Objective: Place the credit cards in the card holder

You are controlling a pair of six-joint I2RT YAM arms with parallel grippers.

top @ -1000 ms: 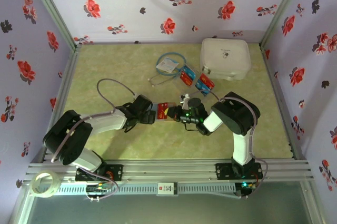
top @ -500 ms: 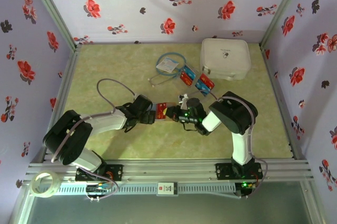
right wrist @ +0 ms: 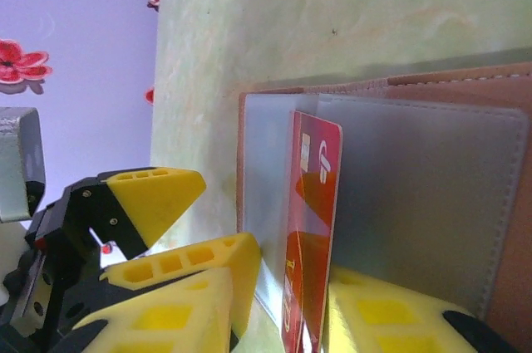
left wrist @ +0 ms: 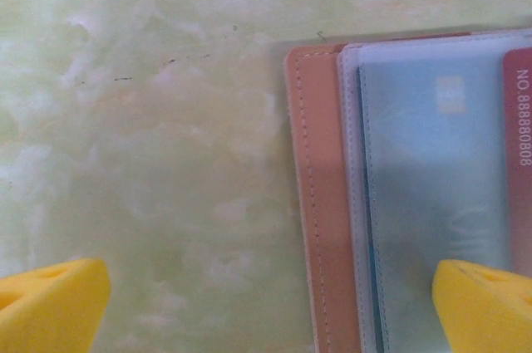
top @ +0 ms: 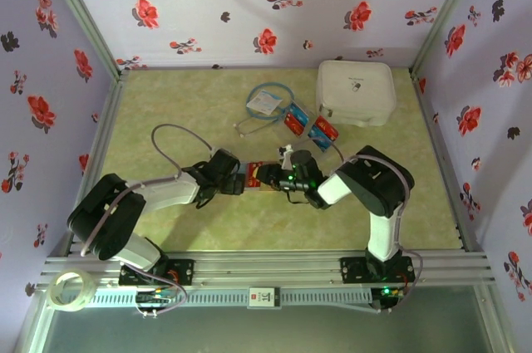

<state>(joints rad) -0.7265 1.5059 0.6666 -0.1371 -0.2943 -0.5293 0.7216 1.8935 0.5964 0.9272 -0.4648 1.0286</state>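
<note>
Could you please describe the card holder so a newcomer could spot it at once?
Start at the large white square case at the far right of the pale green table, then come nearer past the loose red and blue plastic cards to the centre. There lies the flat pinkish-brown leather card holder, alone in showing greyish sleeves with a red card against them.
</note>
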